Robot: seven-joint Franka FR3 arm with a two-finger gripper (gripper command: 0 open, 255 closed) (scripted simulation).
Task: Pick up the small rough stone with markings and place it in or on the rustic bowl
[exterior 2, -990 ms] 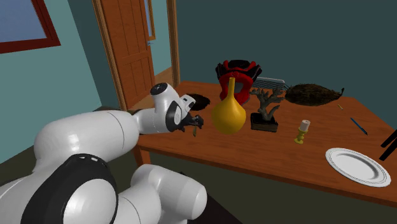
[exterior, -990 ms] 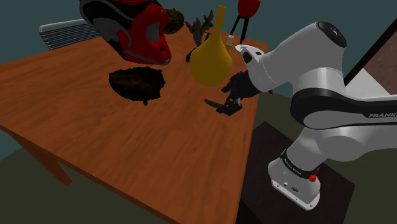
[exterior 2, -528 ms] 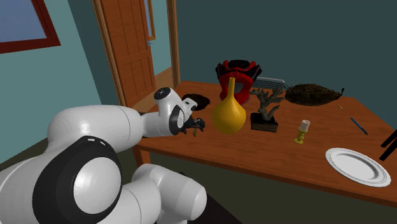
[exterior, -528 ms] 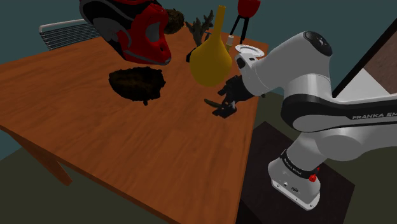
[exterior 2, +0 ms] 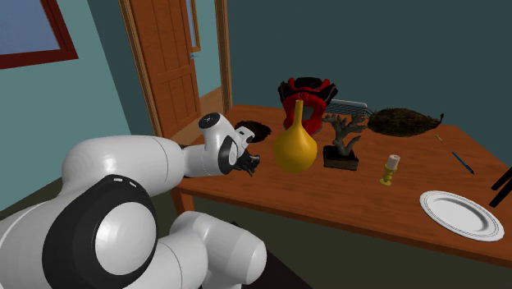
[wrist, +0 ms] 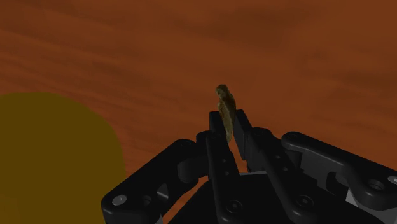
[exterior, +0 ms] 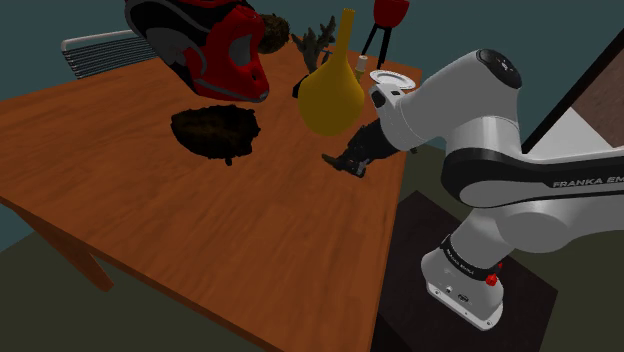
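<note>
Wrist view: gripper (wrist: 226, 125) pinches stone (wrist: 224, 102) by one narrow end, at fingertips only; likely risk: slip or twist-out during carry to bowl (exterior: 214, 131).

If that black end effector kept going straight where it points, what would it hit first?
Probably the wooden table; the end effector, clasping a small brown stone, faces its surface. The yellow vase sits aside.

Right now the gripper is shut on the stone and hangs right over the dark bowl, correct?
No. The gripper is shut on the stone, but it hangs beside the yellow vase, apart from the dark bowl; the shoulder view shows this.
</note>
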